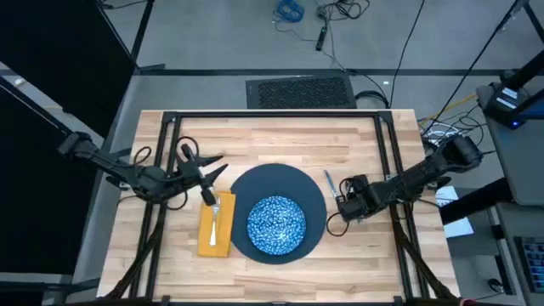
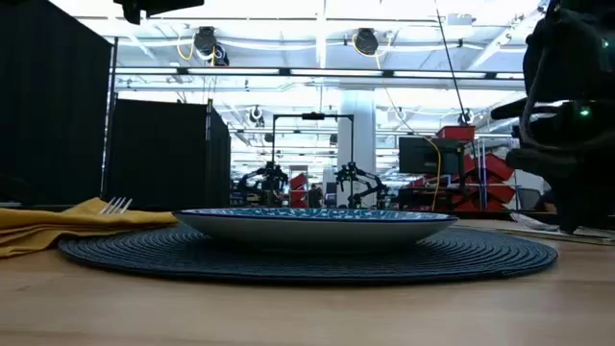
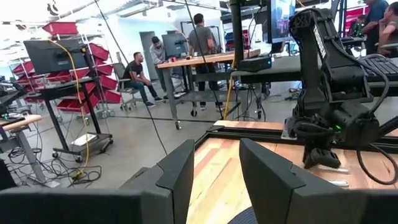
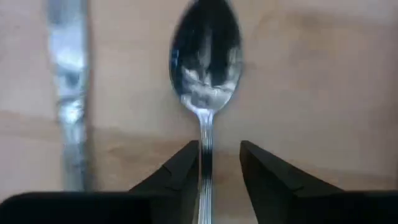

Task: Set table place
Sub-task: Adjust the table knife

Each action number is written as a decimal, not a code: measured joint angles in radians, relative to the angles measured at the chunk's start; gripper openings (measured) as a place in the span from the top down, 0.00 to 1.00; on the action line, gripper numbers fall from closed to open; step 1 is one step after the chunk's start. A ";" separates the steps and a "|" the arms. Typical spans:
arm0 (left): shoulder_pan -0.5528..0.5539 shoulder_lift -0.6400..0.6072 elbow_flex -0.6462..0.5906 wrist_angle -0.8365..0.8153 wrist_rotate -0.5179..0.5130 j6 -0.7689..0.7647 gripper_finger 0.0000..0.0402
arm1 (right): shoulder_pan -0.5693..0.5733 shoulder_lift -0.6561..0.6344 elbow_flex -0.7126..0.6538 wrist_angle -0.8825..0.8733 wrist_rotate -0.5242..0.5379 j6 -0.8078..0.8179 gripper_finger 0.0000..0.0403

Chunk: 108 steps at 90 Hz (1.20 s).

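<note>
Table (image 1: 280,140) far half is bare planks w/ open room; black frame rails run along both side edges, close to each arm. Dark round placemat (image 1: 280,178) sits centre-near, speckled dish (image 1: 276,224) on it toward 6 o'clock. Yellow napkin (image 1: 216,225) at placemat's 9 o'clock, touching its rim, fork (image 1: 214,223) lying on top. Knife (image 1: 328,182) at placemat's 3 o'clock, just beside rim; spoon (image 4: 206,62) just beside knife, flat on wood. Right gripper (image 4: 217,163) low over spoon handle, fingers slightly apart either side of it; grip contact can't tell. Left gripper (image 1: 211,168) above napkin's far end, fingers spread wide, holding nothing. People at desks in room behind.
</note>
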 joint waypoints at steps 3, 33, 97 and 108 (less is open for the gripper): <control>0.000 0.000 0.000 0.000 0.000 0.000 0.71 | 0.000 -0.001 0.020 -0.014 0.022 -0.002 0.71; 0.000 0.000 0.000 0.000 0.000 0.000 0.71 | -0.009 0.000 0.112 0.095 0.108 -0.132 0.67; 0.000 0.000 0.000 0.000 0.000 0.000 0.71 | -0.072 0.144 0.114 0.265 0.030 -0.268 0.67; 0.000 0.000 0.000 0.000 0.000 -0.001 0.71 | -0.072 0.176 0.114 0.271 0.008 -0.262 0.67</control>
